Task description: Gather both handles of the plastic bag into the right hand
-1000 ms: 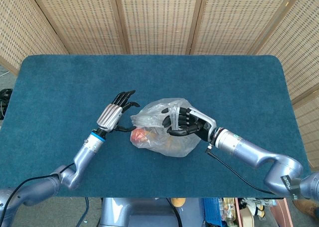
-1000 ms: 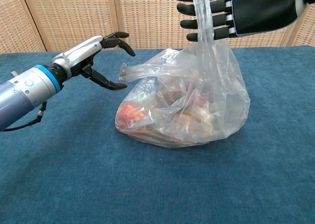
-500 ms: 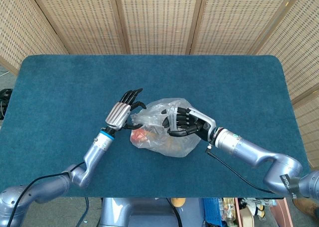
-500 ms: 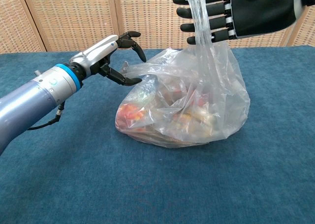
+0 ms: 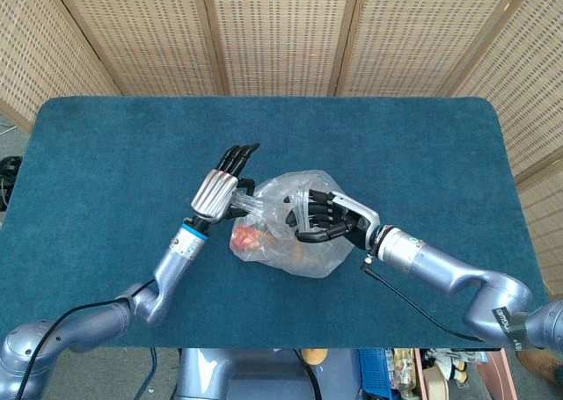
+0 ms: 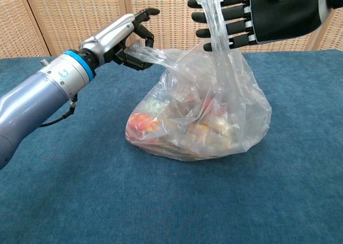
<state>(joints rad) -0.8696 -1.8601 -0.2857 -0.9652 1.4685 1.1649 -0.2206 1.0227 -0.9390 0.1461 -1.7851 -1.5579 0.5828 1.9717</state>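
While the right hand (image 6: 252,16) holds one handle (image 6: 214,19) aloft, the left hand (image 6: 126,37) pinches the second handle (image 6: 153,55) just left of it, slightly lower.

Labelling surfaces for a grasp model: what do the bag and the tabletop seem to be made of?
Plastic bag: thin clear plastic film, glossy; it crinkles, stretches at the handles, and its contents show through. Table: covered in matte teal fabric, probably felt or short carpet, judging by the fuzzy, non-reflective texture.
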